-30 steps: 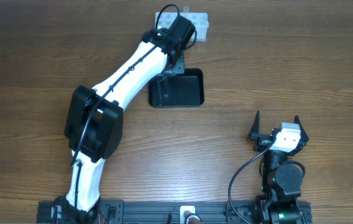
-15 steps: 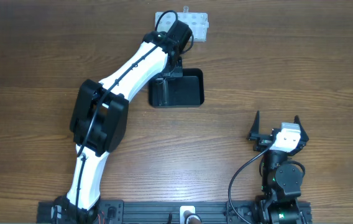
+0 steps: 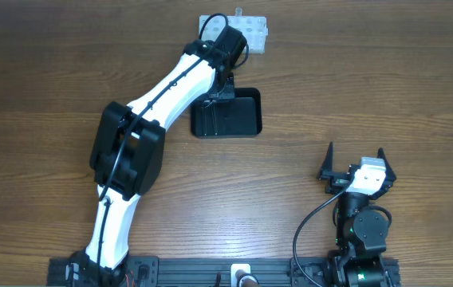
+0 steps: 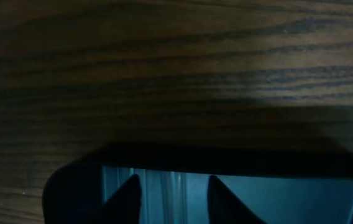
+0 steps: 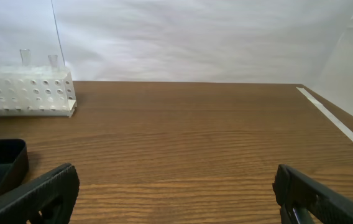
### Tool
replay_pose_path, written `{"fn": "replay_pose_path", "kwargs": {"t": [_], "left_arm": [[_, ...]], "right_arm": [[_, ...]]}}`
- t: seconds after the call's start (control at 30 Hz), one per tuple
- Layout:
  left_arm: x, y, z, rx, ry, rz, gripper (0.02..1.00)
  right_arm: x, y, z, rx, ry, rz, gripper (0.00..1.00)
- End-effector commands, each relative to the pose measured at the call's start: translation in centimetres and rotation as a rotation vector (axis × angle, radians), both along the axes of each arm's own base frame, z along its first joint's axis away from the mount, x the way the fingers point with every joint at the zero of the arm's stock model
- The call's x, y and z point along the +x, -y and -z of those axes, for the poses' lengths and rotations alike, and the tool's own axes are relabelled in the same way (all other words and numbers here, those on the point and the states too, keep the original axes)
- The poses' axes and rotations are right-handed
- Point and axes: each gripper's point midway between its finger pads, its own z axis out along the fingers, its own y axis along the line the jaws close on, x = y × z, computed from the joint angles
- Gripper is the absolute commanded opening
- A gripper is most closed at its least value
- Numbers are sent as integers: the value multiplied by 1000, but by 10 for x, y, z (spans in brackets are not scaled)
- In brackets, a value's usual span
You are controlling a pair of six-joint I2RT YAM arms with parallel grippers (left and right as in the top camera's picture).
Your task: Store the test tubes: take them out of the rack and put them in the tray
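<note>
Glossy black rectangular plastic tray (image 3: pixel 241 116) under left gripper (image 4: pixel 173 179), jaws apart around clear test tube (image 4: pixel 171 191), perforated white block rack (image 5: pixel 27 96), grained wooden table (image 5: pixel 195 137), right gripper (image 5: pixel 175 174) jaws wide apart.

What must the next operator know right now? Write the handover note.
Left gripper: low over the left end of the black plastic tray; a clear glass test tube shows at it, grip unclear.
Right gripper: open, empty, near its own base.
White perforated rack: beyond the tray at the table's far edge, two tubes standing in it.
Done: one other tube already in the tray.
Left: the two rack tubes.
</note>
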Motion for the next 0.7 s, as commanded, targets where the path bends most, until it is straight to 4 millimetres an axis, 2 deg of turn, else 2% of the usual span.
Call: {"fn": "replay_pose_path", "kwargs": {"t": [0.03,0.07,0.1,0.2,0.33,0.37,0.43,0.47,0.5,0.57,0.7], "left_arm": [[7,2,-32,-16,83,9,408],[10,2,-55,-16,141,7,413],[12,2,-67,-15,172,6,413],[16,-7,-143,-1,370,-13,437],[13,-13,-256,-24,655,103,581],[12,-16,-272,-26,693,120,634],[4,-33,-323,-36,813,140,691],[1,-39,-335,-37,843,138,702],[-5,-54,-355,-36,887,126,709],[-14,-80,-374,-32,937,87,737],[-28,-120,-387,-27,995,87,770]], "right_arm": [[-1,4,2,-5,0,19,991],[-1,4,2,-5,0,19,993],[-1,4,2,-5,0,19,993],[-1,4,2,-5,0,19,993],[-1,4,2,-5,0,19,993],[-1,4,2,-5,0,19,993],[-1,4,2,-5,0,19,991],[-1,4,2,-5,0,19,993],[-1,4,2,-5,0,19,993],[-1,4,2,-5,0,19,993],[-1,4,2,-5,0,19,991]]}}
